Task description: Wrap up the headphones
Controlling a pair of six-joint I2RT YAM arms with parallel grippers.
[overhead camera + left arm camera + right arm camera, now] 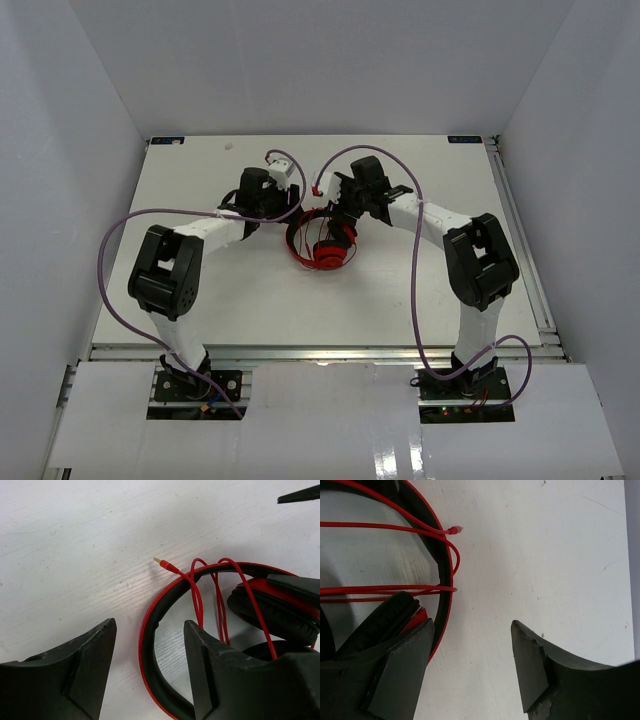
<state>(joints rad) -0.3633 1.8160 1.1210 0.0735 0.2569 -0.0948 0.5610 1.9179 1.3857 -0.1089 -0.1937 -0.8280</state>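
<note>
One pair of red-and-black headphones (328,254)

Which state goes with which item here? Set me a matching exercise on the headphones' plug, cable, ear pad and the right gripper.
Things:
1. plug
2. cable
3. ear pad
4. right gripper

States:
a. open, holding nothing
b. black, within the arc of the headband
c. red, looped across the headband
d. sticking out just past the headband's outer edge

Pairs: 1-d, 2-c, 3-b, 4-a
</note>
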